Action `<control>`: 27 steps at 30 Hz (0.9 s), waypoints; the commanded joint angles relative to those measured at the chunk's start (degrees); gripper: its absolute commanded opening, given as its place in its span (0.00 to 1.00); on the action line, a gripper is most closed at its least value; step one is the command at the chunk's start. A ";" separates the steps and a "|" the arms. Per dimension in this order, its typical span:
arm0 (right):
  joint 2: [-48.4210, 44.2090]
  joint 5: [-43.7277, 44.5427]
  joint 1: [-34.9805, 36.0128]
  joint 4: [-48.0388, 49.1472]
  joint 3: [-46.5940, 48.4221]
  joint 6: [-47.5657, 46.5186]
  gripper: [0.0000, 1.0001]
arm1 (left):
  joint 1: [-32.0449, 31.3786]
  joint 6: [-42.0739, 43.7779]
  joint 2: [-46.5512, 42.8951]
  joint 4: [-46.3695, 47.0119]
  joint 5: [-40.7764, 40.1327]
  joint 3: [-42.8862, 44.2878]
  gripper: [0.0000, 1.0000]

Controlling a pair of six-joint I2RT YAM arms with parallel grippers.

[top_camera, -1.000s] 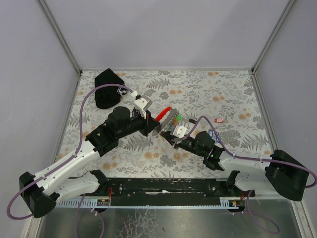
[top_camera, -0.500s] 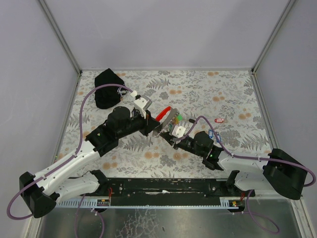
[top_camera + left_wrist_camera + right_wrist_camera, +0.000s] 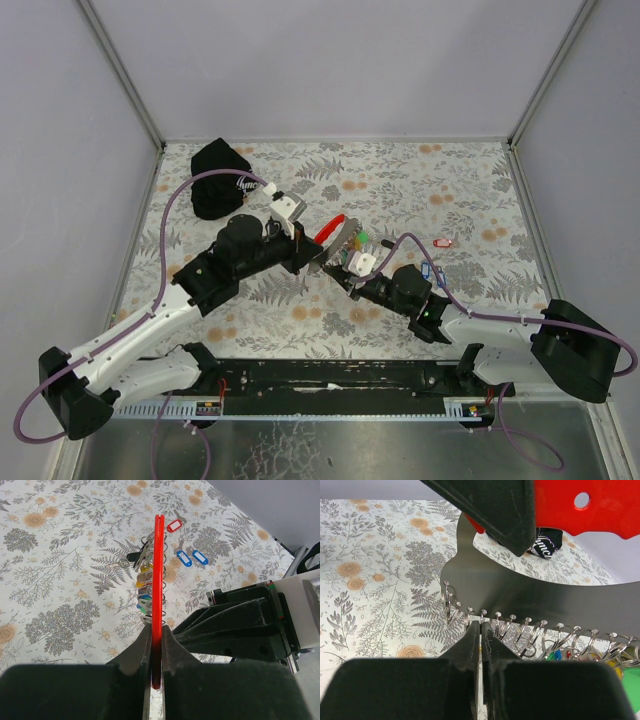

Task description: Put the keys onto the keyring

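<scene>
Change: right gripper [image 3: 337, 271] has closed beside the left gripper [image 3: 318, 251].
Top view: keyring [image 3: 331, 229] mid-frame; loose keys [image 3: 428, 270] to its right.
Left wrist: fingers [image 3: 135, 655] pinch the keyring's red piece, lower centre.
Right wrist: fingers [image 3: 465, 650] pressed together at a wire loop [image 3: 475, 616], centre.
Risk: a sideways tug could slip the loop free.

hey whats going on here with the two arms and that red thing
The left gripper is shut on the red plastic piece of the keyring, holding it up over the table. The metal plate joined to it carries a row of small rings, some already hung with coloured tagged keys. The right gripper is shut with its tips right at that row; whether it pinches a ring is unclear. A red-tagged key and two blue-tagged keys lie loose on the table.
</scene>
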 commanded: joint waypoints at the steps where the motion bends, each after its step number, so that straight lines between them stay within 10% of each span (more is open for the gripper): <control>1: -1.25 0.97 0.56 4.38 1.89 0.26 0.00 | -0.45 -1.28 -1.76 5.85 -0.12 0.32 0.00; 21: -6.95 1.08 0.53 4.39 -0.32 -0.33 0.00 | 0.89 -21.66 -5.11 13.36 -11.85 -10.46 0.00; 27: -8.18 1.17 0.53 5.52 -1.67 0.18 0.00 | 1.12 -28.91 -9.14 21.16 -10.42 -19.12 0.15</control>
